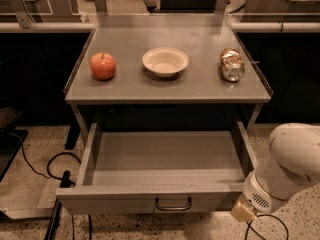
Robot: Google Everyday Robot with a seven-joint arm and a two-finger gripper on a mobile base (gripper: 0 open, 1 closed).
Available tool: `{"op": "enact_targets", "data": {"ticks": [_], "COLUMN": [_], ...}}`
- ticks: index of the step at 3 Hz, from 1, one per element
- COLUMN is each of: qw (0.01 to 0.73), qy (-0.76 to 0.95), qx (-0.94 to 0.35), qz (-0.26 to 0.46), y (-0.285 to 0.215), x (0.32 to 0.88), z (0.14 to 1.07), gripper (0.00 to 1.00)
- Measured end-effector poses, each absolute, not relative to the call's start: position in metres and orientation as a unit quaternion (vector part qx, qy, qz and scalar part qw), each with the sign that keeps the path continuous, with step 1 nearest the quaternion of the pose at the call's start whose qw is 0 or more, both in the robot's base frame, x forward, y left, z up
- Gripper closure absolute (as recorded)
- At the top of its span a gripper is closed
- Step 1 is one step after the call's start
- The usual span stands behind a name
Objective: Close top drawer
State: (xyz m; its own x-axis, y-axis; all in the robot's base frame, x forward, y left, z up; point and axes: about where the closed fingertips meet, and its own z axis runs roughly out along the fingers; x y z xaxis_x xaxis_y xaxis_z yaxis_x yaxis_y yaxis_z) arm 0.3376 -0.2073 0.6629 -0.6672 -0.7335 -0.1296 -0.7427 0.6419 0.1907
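Gripper [243, 212]: at the lower right, at the tan-tipped end of the white arm [290, 169], low down and just beside the right end of the drawer front; whether it is wide, narrow or holding anything cannot be told from this view. Top drawer [110, 203]: grey metal, pulled well out of the cabinet toward the camera, its flat front panel nearest, its side walls running back under the cabinet top. Handle [173, 204]: small dark loop, centred on the front panel, apart from the gripper. Floor [35, 184]: pale, speckled, seen on both sides of the drawer. Cables [55, 164]: dark, looping on the floor to the left of the drawer. Cabinet top [200, 91]: flat grey surface above and behind the open drawer, carrying three items in a row. Apple [103, 66]: red, upright, at the left of the row. Bowl [165, 62]: white, shallow, standing in the middle. Can [232, 65]: metallic, crumpled, lying on its side at the right with its end toward the camera. Rail [40, 27]: pale horizontal bar beyond the cabinet, running across the back.
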Motion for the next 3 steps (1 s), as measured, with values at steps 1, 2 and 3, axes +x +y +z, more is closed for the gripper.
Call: {"op": "enact_targets", "data": {"ticks": [1,2,3], "qw": [0.030,0.042,0.043], "qy": [0.911,0.912,0.912], "qx": [-0.401,-0.401,-0.402], "qz": [0.094,0.070,0.070], "y": [-0.216,-0.225,-0.225], "x": [0.358,0.392,0.392], "z": [0.660,0.658,0.658], "gripper": [1.00,1.00,1.00]}}
